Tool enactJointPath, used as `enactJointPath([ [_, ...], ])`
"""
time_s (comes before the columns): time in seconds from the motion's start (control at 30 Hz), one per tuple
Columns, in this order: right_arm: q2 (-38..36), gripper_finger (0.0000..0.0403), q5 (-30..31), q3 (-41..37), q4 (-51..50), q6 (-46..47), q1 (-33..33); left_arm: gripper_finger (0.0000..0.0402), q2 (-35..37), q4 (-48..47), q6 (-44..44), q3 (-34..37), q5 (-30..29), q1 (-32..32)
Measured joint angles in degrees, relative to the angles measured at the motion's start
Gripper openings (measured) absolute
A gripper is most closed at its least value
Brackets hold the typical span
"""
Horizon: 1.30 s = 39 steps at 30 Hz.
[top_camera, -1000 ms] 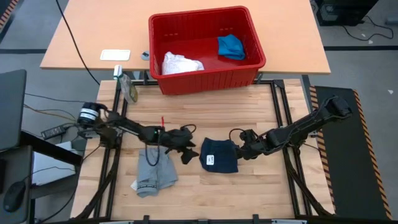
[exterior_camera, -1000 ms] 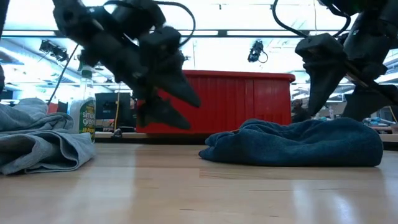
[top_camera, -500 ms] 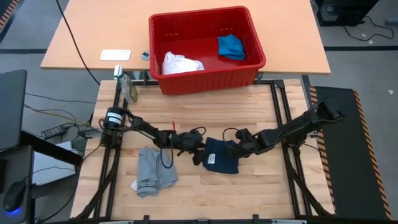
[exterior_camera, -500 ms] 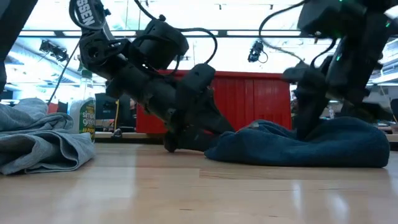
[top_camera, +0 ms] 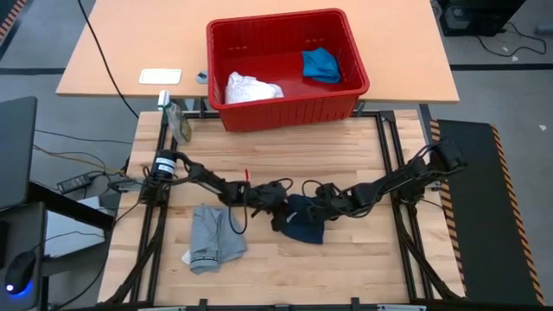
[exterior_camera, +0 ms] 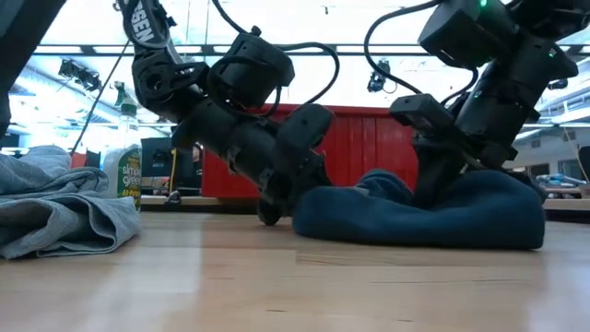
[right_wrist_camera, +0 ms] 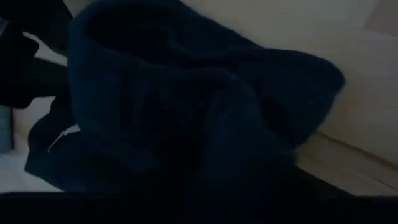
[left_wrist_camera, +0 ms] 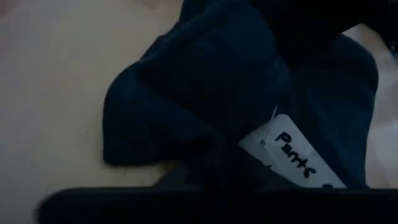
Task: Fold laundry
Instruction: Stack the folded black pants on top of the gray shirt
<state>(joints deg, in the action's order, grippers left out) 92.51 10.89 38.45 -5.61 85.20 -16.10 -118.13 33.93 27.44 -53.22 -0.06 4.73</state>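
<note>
Pinching from both sides, the two arms meet at the navy garment, bunched mid-tabletop, likely to lift opposite edges for a fold. The left end effector is nearly closed on its left edge; the right end effector presses in, its grip unclear. The grey shorts lie left.
</note>
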Motion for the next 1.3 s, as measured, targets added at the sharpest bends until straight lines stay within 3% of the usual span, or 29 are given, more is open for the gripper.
enactJointPath([
  [0.07,0.3,0.0123,-0.2,-0.1,1.2,-1.1,0.0,0.0014,0.0,-0.5,0.6,-0.7,1.5,0.0],
  [0.27,0.4,0.0039,-0.4,-0.1,1.4,-8.1,0.6,0.0014,1.7,-7.5,0.6,-3.4,4.4,-1.3],
  [0.4,0.3,0.0038,-2.0,-0.1,4.1,-10.9,2.3,0.0010,5.6,-12.2,1.2,-3.6,5.5,-2.5],
  [0.73,0.3,0.0038,-5.5,0.3,27.7,-13.4,4.7,0.0008,24.3,-34.8,4.7,-3.7,1.9,-0.1],
  [1.1,1.4,0.0038,-8.0,14.8,24.2,-25.6,10.5,0.0008,44.7,-68.1,20.4,-3.7,-1.8,6.2],
  [1.3,12.3,0.0038,-15.1,26.5,23.1,-27.4,12.6,0.0007,50.1,-80.2,29.2,-3.8,-4.4,11.2],
])
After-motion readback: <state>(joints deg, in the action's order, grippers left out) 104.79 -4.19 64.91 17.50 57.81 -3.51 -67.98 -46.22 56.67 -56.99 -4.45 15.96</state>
